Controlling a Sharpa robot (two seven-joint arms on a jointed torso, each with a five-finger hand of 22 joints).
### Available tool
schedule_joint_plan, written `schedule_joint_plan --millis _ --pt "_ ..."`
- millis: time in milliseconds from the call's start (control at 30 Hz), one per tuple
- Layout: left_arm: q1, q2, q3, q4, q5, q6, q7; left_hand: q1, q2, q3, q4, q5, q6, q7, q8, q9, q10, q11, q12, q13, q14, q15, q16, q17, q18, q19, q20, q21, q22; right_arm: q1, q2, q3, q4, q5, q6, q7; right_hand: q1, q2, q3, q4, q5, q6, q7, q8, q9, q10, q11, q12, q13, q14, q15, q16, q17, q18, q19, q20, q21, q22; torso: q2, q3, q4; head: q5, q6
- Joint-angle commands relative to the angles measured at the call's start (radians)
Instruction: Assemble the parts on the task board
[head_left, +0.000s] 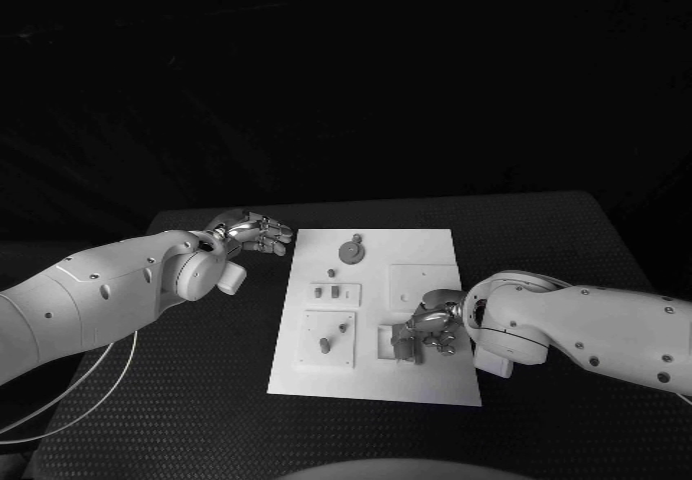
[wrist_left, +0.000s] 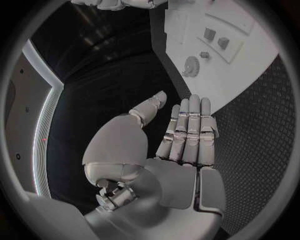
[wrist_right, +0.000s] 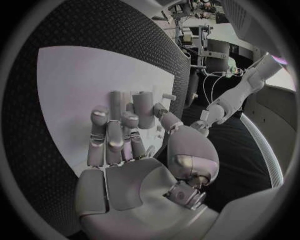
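Note:
The white task board lies in the middle of the table. On it are a grey gear, two small blocks, a thin peg and a square frame. My right hand is curled over the board's near right part, beside the frame. In the right wrist view its thumb and fingers close round a grey round peg standing against the board. My left hand hovers off the board's far left corner, fingers straight, palm empty. The gear and blocks lie ahead of it.
The black mat surrounds the board, with free room at the near left and far right. A thin cable loops beside my left arm.

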Motion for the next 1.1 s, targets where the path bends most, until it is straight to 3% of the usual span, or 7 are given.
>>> schedule_joint_plan --millis 33,267,667,867,1100 --pt "0.001 0.0 0.001 0.004 0.005 0.012 0.005 -0.01 -0.003 0.002 0.007 0.006 -0.006 -0.003 0.006 0.0 -0.003 0.002 0.001 -0.001 -0.001 0.006 -0.005 0.001 -0.001 -0.005 -0.001 0.003 -0.001 0.0 0.009 -0.006 -0.006 0.011 0.022 -0.009 -0.015 -0.004 -0.001 0.01 0.002 0.032 0.023 -0.002 -0.001 0.002 -0.004 0.005 -0.002 0.022 -0.019 -0.001 -0.001 0.023 0.005 -0.001 0.005 0.016 0.0 0.0001 -0.0004 0.001 -0.002" --pt "0.001 0.0 0.001 0.004 0.005 0.013 0.004 -0.011 -0.003 0.002 0.008 0.006 -0.006 -0.003 0.006 0.0 -0.003 0.002 0.001 -0.002 -0.001 0.006 -0.005 0.002 -0.001 -0.005 0.0 0.003 -0.001 -0.003 0.029 -0.015 -0.015 -0.026 0.012 -0.003 -0.028 -0.012 0.001 0.021 0.002 0.03 0.024 -0.007 -0.004 -0.001 -0.003 0.005 -0.003 0.016 -0.019 -0.002 -0.006 0.023 0.003 -0.001 0.003 0.016 0.0 0.0013 -0.0006 0.003 -0.006" --pt "0.001 0.0 0.0 0.004 0.005 0.013 0.004 -0.012 -0.003 0.002 0.009 0.007 -0.006 -0.003 0.006 0.0 -0.003 0.003 0.001 -0.002 -0.001 0.006 -0.007 0.003 -0.001 -0.005 0.0 0.003 -0.001 -0.005 0.032 -0.015 -0.015 -0.026 -0.017 0.012 -0.034 -0.017 0.003 0.028 0.002 0.033 0.023 -0.007 -0.005 -0.001 -0.003 0.006 -0.004 0.019 -0.019 -0.002 -0.001 0.023 0.003 -0.001 0.004 0.017 0.0 0.0013 -0.0011 0.007 -0.006" --pt "0.001 -0.001 0.0 0.004 0.005 0.013 0.003 -0.012 -0.002 0.002 0.009 0.007 -0.006 -0.003 0.006 0.0 -0.003 0.003 0.001 -0.002 -0.001 0.006 -0.007 0.004 -0.001 -0.005 0.0 0.003 -0.001 -0.005 0.038 -0.015 -0.025 -0.026 0.004 0.009 -0.038 -0.025 0.004 0.031 0.002 0.035 0.023 -0.008 -0.006 -0.001 -0.003 0.007 -0.005 0.018 -0.019 -0.002 -0.002 0.023 0.003 -0.002 0.004 0.017 0.0 0.0012 -0.0008 0.007 -0.006" --pt "0.001 -0.001 0.0 0.004 0.005 0.014 0.003 -0.013 -0.002 0.002 0.01 0.007 -0.006 -0.003 0.006 0.0 -0.003 0.003 0.001 -0.002 -0.001 0.006 -0.007 0.005 -0.002 -0.005 0.0 0.003 -0.001 -0.01 0.047 -0.015 -0.042 -0.026 -0.01 0.009 -0.052 -0.034 0.005 0.045 0.002 0.036 0.023 -0.011 -0.008 -0.002 -0.003 0.008 -0.006 0.018 -0.019 -0.002 0.0 0.023 0.003 -0.002 0.004 0.017 0.0 0.0009 -0.0002 0.007 -0.008"
